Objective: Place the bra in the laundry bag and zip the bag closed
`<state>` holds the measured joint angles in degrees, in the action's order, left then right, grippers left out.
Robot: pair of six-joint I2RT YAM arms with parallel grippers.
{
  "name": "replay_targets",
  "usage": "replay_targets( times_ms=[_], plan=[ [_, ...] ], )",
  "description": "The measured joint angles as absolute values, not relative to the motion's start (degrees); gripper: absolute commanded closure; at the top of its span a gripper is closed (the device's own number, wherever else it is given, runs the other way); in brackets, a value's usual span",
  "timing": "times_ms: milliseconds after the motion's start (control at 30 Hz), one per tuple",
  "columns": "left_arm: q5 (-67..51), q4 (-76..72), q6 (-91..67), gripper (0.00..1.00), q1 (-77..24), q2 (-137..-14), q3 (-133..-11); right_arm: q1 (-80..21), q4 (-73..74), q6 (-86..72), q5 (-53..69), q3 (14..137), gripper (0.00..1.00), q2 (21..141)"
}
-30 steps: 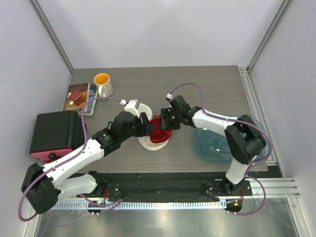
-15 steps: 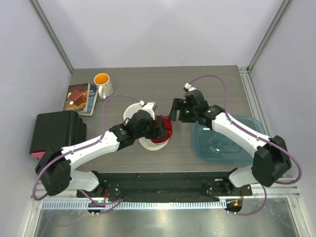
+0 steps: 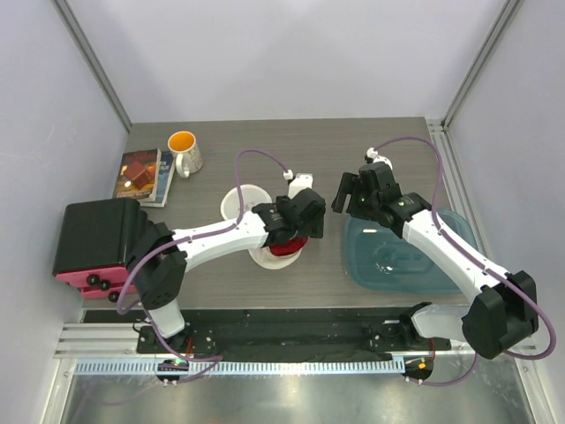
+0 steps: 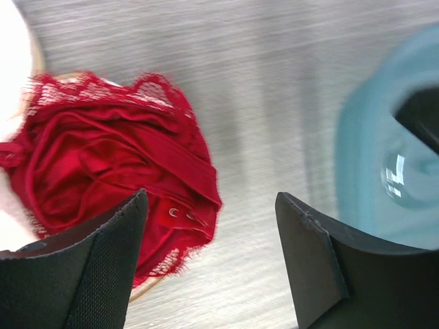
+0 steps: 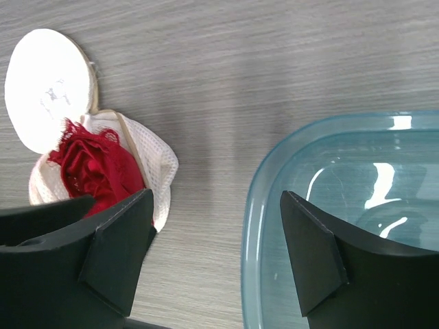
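Observation:
The laundry bag (image 3: 263,254) is a white mesh pouch lying open mid-table, its round flap (image 3: 243,201) folded back to the left. The red lace bra (image 3: 284,246) sits bunched in the bag's opening, with some lace over the tan rim. My left gripper (image 3: 305,226) hovers open and empty just above the bra's right edge; in the left wrist view the bra (image 4: 110,171) lies beside the left finger (image 4: 89,274). My right gripper (image 3: 346,196) is open and empty, right of the bag. The right wrist view shows the flap (image 5: 48,89), mesh (image 5: 152,163) and bra (image 5: 96,168).
A clear blue plastic container (image 3: 397,258) sits right of the bag, under my right arm, and also shows in the right wrist view (image 5: 357,178). A white mug with orange inside (image 3: 184,150), books (image 3: 141,174) and a black-and-red box (image 3: 97,238) are at the left.
My right gripper has pulled back to the right, away from the bra and bag. My left gripper has moved right across the bag to above the bra's right edge.

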<state>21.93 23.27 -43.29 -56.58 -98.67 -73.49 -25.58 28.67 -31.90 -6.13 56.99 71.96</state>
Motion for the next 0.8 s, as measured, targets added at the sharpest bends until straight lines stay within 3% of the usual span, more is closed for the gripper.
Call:
replay_targets(
  times_ms=[400,567,600,667,700,800],
  plan=[
    [26.39,30.92,-47.97,0.31,-56.97,-105.36,-80.53,-25.58,29.21,-31.59,-8.03,55.05,0.20,70.30],
    [26.70,31.94,-47.92,0.59,-56.90,-109.49,-82.72,-25.58,29.41,-31.38,-8.23,54.59,0.21,68.69],
    [26.81,32.10,-47.81,0.72,-56.77,-109.75,-82.72,-25.58,29.41,-31.33,-8.14,54.50,0.21,68.47],
    [26.94,32.58,-47.55,0.84,-56.31,-109.84,-82.70,-25.58,29.26,-31.31,-7.18,54.11,0.22,68.23],
    [26.96,32.47,-47.35,0.96,-56.14,-109.82,-82.70,-25.58,28.97,-31.31,-6.46,53.76,0.24,68.20],
    [26.94,32.34,-46.89,1.00,-55.51,-109.65,-82.43,-25.87,27.31,-31.44,-3.86,51.99,0.31,68.31]
  ],
)
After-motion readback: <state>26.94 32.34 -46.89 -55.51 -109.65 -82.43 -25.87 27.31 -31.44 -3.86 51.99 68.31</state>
